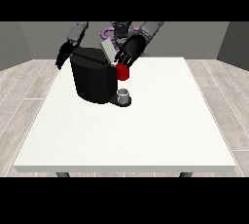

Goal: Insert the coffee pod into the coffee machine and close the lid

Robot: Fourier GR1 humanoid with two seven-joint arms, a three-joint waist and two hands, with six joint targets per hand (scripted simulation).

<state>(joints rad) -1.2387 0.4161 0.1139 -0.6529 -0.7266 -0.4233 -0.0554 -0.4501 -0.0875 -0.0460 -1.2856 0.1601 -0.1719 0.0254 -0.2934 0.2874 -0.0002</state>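
A: Is the pod in yet?
B: I can't tell. The hand at the view's right (129, 52) hovers over the coffee machine (95, 77), fingers unclear; its lid (108, 51) stands open.

Hidden behind the coffee machine (93, 81): much of the robot's torso. Fingertips of the hand at the view's right (128, 54) too small to read, perhaps touching the lid (109, 50).
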